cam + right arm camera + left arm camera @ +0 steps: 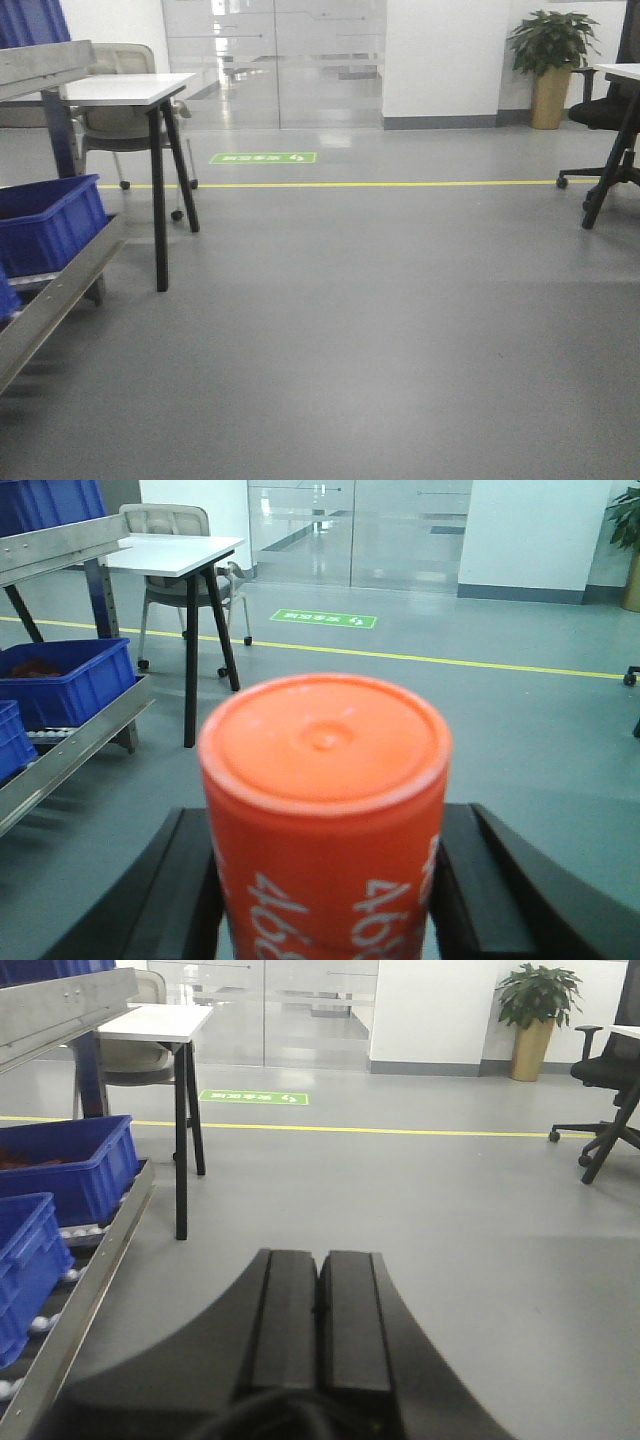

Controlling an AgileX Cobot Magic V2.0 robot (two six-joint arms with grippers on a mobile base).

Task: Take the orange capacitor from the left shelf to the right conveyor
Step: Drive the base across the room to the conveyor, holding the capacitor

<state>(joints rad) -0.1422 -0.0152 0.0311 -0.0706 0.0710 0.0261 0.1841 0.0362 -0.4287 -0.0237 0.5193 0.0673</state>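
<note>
Right of the left shelf (62, 542), clear of its rails and out over the grey floor (520, 740), the orange capacitor (325, 810) sits clamped in the right tool (325, 885). A dark finger (185, 890) presses on each flank of the cylinder. Its flat orange end cap faces the wrist camera and fills the lower middle of that view. White digits run down its side, only partly in view.

The left tool (318, 1310) is narrow. Its two black fingers (285, 1310) lie pressed together along one seam with nothing between them, and it hangs over bare floor to the right of the shelf.

The shelf runs along the left edge of every view, with a brushed-metal upper rail above a sloping lower rail. On that lower rail stand blue bins (70, 1165), and small white rollers (80, 1230) show in the track beside them.

Just beyond the shelf stands a white table (175, 552) on black legs with a pale chair (180, 525) behind it. Farther from the shelf, a yellow line (400, 184) crosses the floor past a green floor sticker (262, 158). A potted plant (550, 60) stands against the far wall, well apart from the shelf.
</note>
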